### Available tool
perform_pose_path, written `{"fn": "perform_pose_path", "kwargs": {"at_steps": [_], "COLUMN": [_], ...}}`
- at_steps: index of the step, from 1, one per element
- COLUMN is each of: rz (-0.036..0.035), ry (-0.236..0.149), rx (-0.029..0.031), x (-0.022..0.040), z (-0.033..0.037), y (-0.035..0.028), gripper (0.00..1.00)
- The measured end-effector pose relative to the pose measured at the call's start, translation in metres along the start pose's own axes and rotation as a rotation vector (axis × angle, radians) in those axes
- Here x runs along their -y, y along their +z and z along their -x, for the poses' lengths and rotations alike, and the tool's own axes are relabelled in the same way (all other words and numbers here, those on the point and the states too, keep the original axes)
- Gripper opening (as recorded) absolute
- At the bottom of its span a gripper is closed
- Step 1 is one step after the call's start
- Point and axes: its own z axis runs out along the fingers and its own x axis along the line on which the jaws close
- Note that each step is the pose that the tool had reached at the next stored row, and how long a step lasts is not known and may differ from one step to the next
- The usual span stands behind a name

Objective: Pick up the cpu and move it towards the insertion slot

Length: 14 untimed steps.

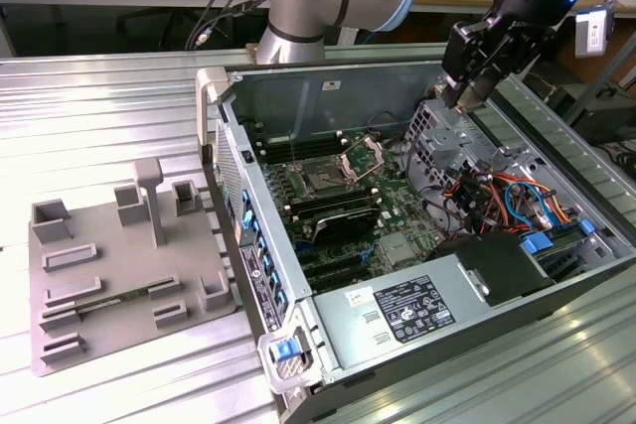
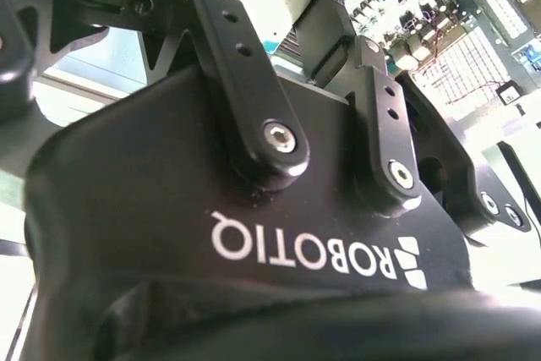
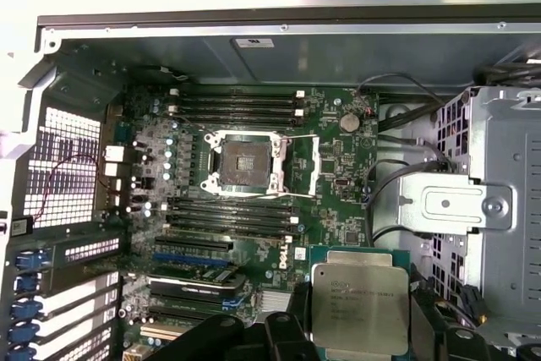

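The black fingers are clamped on the cpu, one on each side of the chip, its pale silvery top facing the camera at the bottom centre of the first wrist view. The chip sits squarely between them, held clear above the green board. In the second wrist view the gripper rises toward the top of the frame, its black linkages and body in the foreground.

In the exterior view the gripper hangs in the upper right of the frame, over the metal drive cage inside the open computer case; the chip itself is too small to make out there. The insertion slot lies near the middle of that frame, well apart from the gripper and toward the exterior view's left of it, its shiny bracket tipped up beside the dark socket. In the first wrist view the insertion slot sits at centre, above and left of the held chip, with long black memory slots above and below it.

On the tabletop, at the lower left of the exterior view, rests a grey tray with raised frames.
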Motion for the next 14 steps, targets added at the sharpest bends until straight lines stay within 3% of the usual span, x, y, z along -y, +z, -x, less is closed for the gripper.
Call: {"fn": "perform_pose_path", "kwargs": {"at_steps": [14], "rz": [0.0], "ry": [0.0], "rx": [0.0], "x": [0.0008], "z": [0.0122], "y": [0.0], "gripper": [0.55]}}
